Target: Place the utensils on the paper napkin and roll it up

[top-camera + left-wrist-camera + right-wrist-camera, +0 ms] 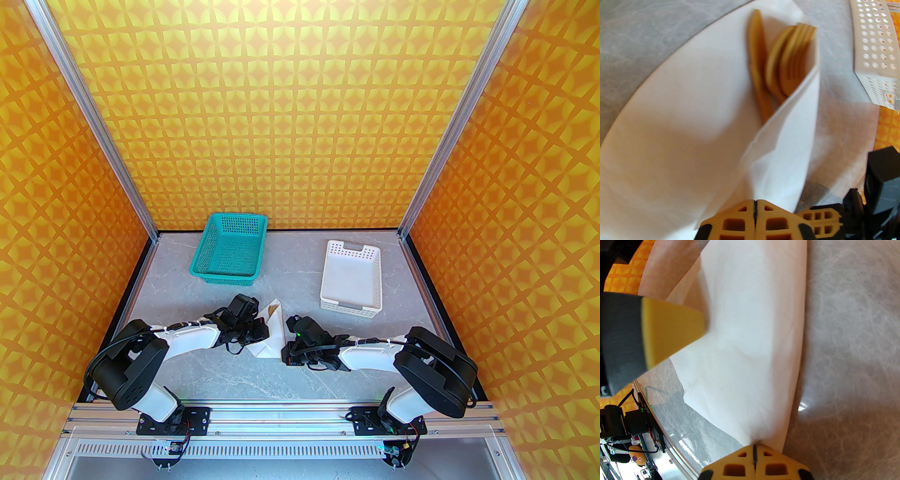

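The paper napkin [276, 333] lies on the grey table between my two grippers, one flap folded over the utensils. In the left wrist view the tan utensils [778, 63] poke out of the napkin's [682, 129] open top: fork tines, a spoon bowl and a flat third piece. Their tips show in the top view as well [272, 309]. My left gripper [755, 211] is shut, at the folded napkin's left side, about midway along it. My right gripper [754, 452] is shut on the napkin's [752, 333] edge. The handles are hidden under the paper.
A teal basket [229, 251] stands at the back left and a white perforated basket [351, 281] at the back right, its corner near the napkin [874, 46]. The table's near edge [670, 446] runs close behind the right gripper.
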